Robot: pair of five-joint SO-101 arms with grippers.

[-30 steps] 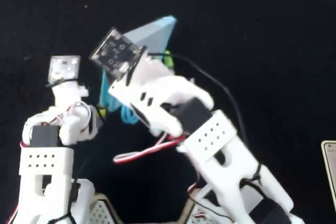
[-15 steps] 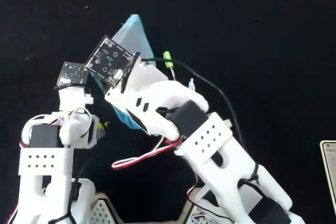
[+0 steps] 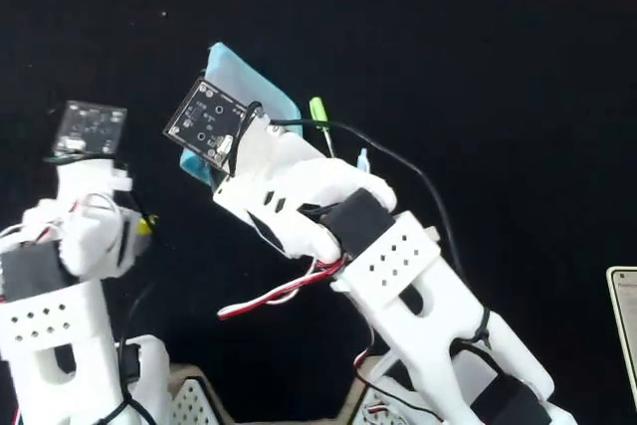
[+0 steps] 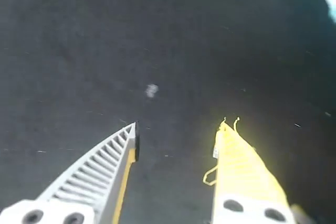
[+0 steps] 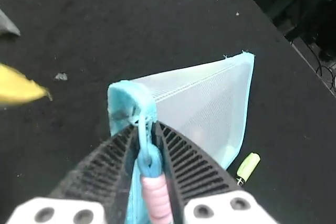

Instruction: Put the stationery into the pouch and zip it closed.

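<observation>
Here, the pale blue mesh pouch (image 5: 205,98) is gripped at its zip corner, presumably so that the slider can be drawn along. Its blue zipper pull (image 5: 149,160) is pinched between the dark ribbed fingers (image 5: 184,166) of the right gripper (image 5: 148,132). A green pen (image 5: 247,166) lies outside on the black table (image 3: 518,97), just beside the pouch. The left gripper (image 4: 176,129) is held well apart from the pouch, its fingers spread on nothing.

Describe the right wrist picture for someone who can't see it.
The right gripper is shut on the blue zipper pull of a pale blue mesh pouch, seen against a black table. A green pen lies on the table near one corner of the pouch.
</observation>
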